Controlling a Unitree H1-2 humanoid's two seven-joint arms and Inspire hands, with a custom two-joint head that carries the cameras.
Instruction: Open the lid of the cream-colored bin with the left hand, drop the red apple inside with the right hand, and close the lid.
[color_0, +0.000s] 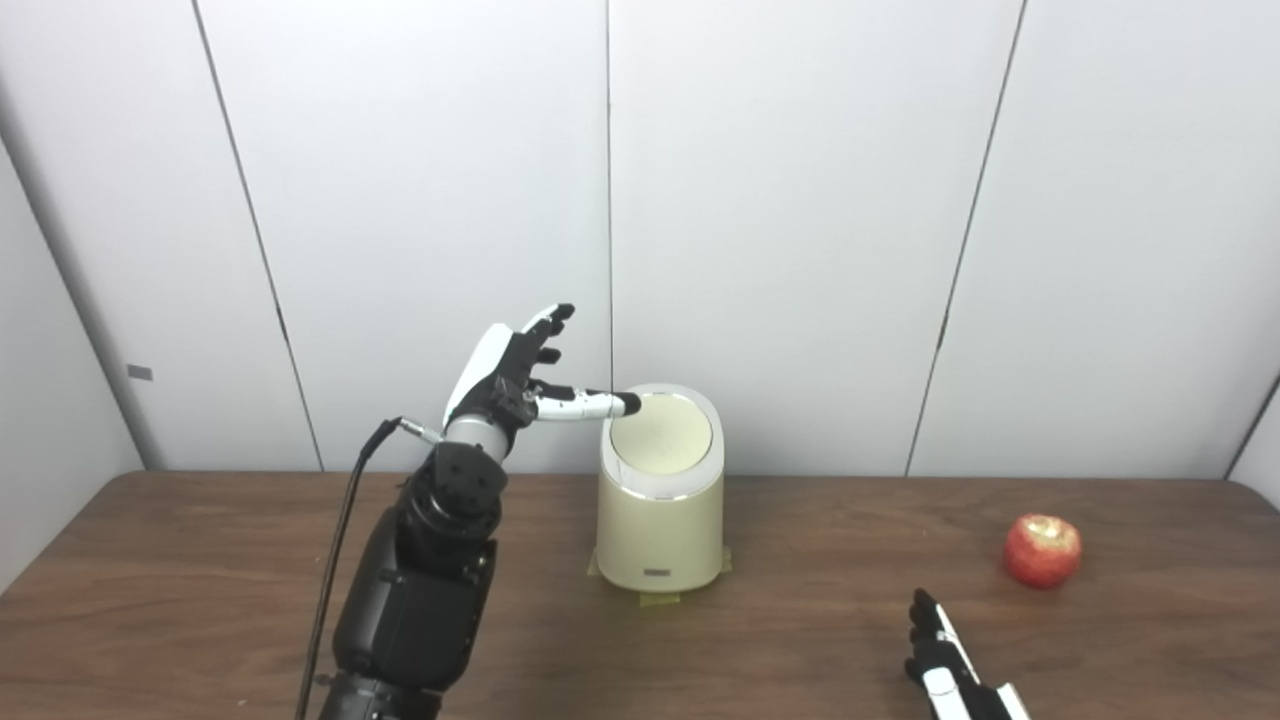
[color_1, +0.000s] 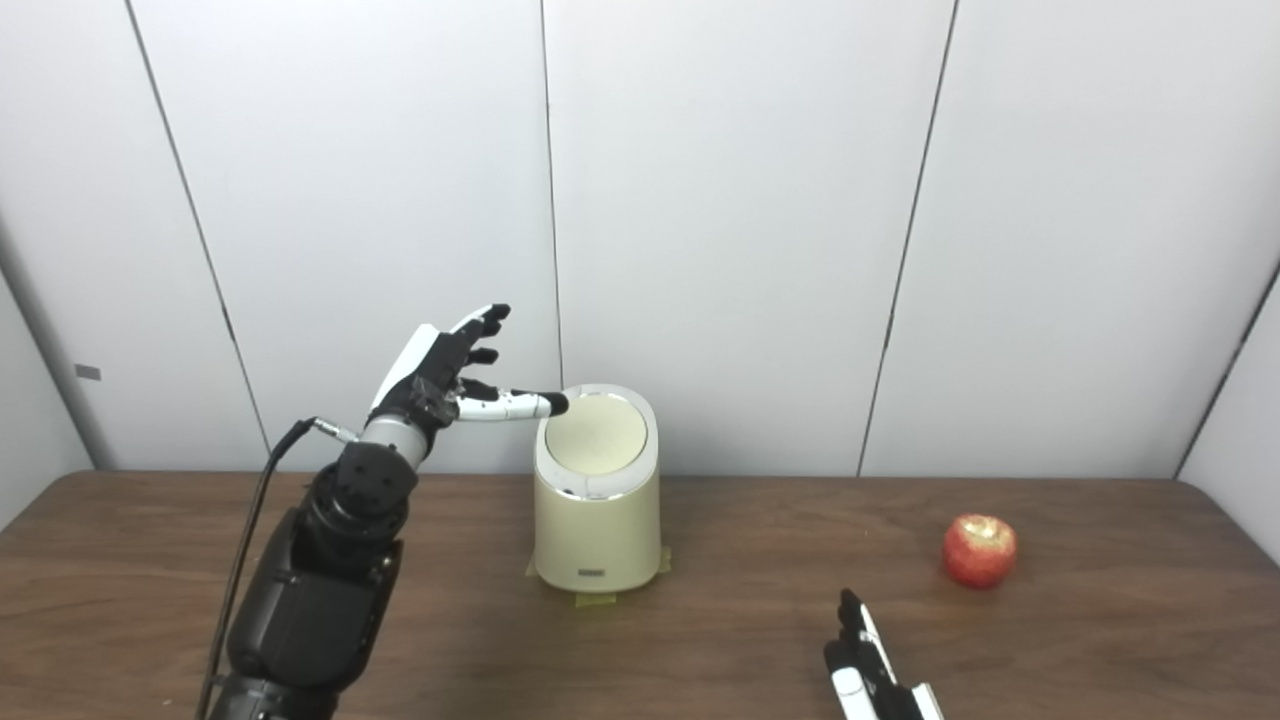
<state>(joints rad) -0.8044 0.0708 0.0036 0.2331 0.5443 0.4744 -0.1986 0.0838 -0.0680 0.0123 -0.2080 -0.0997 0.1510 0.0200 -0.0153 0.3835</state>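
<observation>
Right hand (color_0: 945, 665) at lower right of frame, fingers extended flat over brown wood worktop (color_0: 200, 560), holding nothing. White panel wall behind. Left hand (color_0: 515, 375) spread, thumb tip at closed lid (color_0: 662, 432) of cream bin (color_0: 660, 530), centre. Apple (color_0: 1042, 550) far right, unobstructed.

smooth matt cream plastic bin (color_0: 660, 520) on wood-grain table (color_0: 200, 560)

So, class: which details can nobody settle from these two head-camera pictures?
- Right hand: cut by the bottom edge in both views, so the bend of its wrist is unclear.
- Bin inside: hidden under its shut lid.
- Bin's small front label: too small to read.
</observation>
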